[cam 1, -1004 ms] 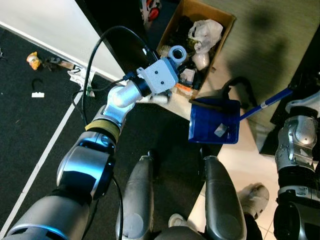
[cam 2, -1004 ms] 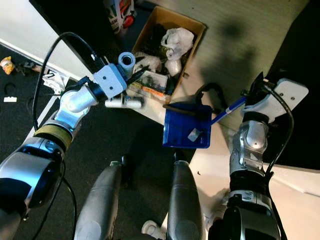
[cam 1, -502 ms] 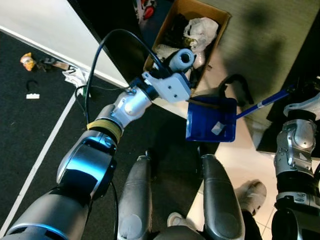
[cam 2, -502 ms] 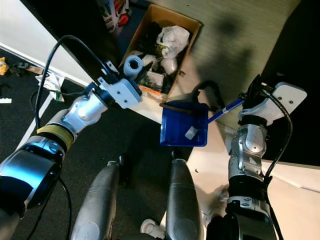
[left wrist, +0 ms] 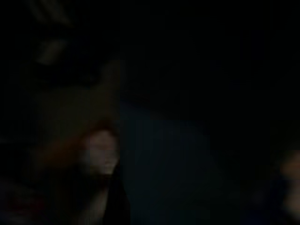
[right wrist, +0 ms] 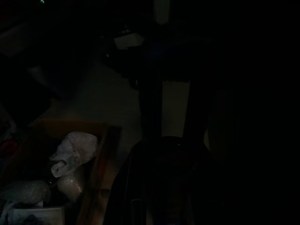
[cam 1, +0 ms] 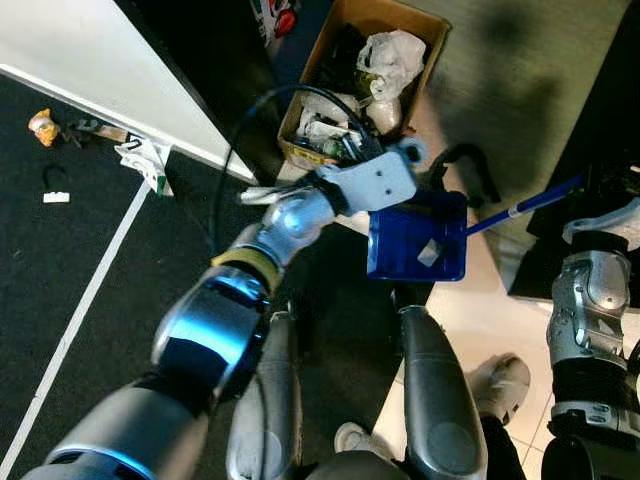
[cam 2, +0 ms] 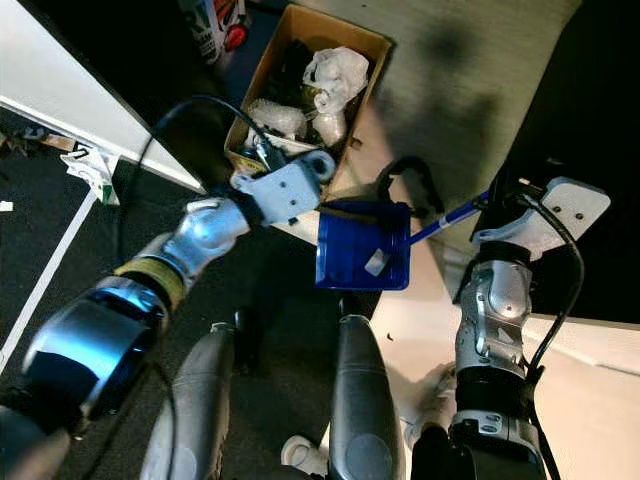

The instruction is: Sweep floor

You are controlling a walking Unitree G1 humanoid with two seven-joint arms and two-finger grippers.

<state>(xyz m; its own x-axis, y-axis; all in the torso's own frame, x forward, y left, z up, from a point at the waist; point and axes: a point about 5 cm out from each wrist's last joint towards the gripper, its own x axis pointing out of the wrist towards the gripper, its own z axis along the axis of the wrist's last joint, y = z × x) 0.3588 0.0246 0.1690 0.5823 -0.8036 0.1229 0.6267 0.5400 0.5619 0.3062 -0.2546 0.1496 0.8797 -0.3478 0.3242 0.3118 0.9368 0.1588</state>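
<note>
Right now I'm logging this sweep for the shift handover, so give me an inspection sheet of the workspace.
Surface: black carpet on the robot's left with a white line; pale floor on its right.
Job's things: blue dustpan held on the floor by its blue handle; a pale scrap lies in it.
Clutter: cardboard box packed with rubbish, a white bag on top; small litter on the carpet.
Grippers: left gripper's wrist is at the dustpan's far left corner, fingers hidden; right arm is by the handle's end.
Cables: black cable loops over the left arm.
Surroundings: white panel; dark furniture.
</note>
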